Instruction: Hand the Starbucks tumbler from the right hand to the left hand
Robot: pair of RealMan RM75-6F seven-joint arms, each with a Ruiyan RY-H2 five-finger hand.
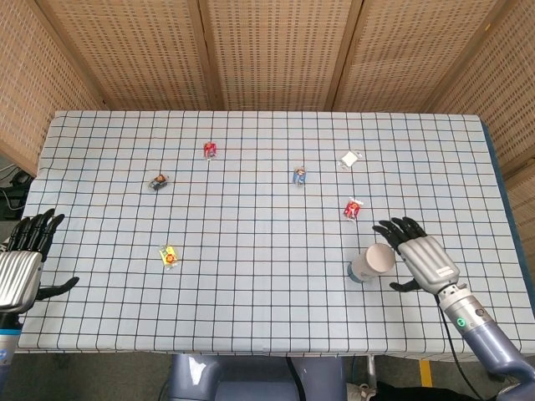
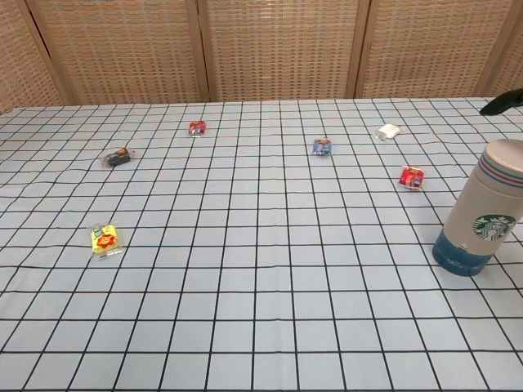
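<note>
The Starbucks tumbler (image 1: 370, 262) stands upright on the checked tablecloth, cream with a blue base and a green logo (image 2: 482, 208). My right hand (image 1: 422, 258) is open just right of it, fingers spread and pointing toward its top, not touching it. In the chest view only a dark fingertip (image 2: 502, 104) of that hand shows, above the tumbler. My left hand (image 1: 23, 263) hangs open at the table's front left edge, far from the tumbler.
Small wrapped sweets lie scattered on the cloth: a red one (image 1: 353, 209) just behind the tumbler, a blue one (image 1: 299, 175), a white one (image 1: 349, 158), another red (image 1: 210, 149), a dark one (image 1: 159, 180) and a yellow one (image 1: 169, 256). Wicker screens stand behind the table.
</note>
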